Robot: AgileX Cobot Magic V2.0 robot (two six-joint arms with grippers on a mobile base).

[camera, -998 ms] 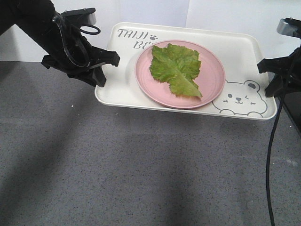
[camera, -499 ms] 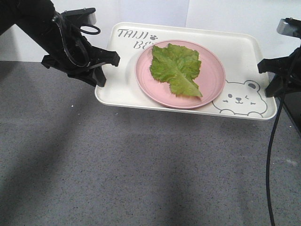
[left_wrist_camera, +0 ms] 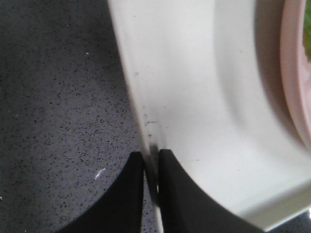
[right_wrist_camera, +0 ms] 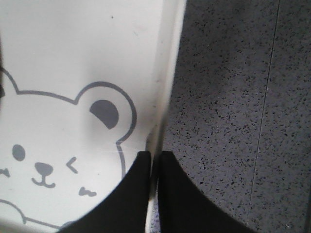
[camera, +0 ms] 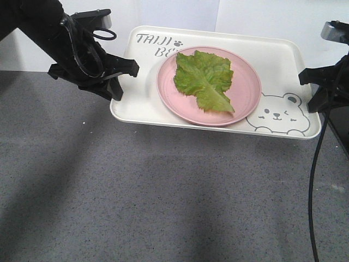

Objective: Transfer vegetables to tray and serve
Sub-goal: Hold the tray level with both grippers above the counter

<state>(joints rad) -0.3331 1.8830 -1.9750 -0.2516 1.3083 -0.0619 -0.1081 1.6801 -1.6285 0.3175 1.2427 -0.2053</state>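
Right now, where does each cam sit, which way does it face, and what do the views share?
Front view: ahead of the robot, angled down at the tray carrying the pink plate and lettuce; both arms show, left claw and right claw on opposite rims.
Left wrist view: on the left arm, looking down its fingers clamped on the tray rim; plate edge at right.
Right wrist view: on the right arm, fingers pinching the rim beside the bear drawing.
Shared: tray and grey tabletop in all three.

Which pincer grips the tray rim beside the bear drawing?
The right pincer, clamping the tray beside the bear drawing; the left pincer grips the plain edge.
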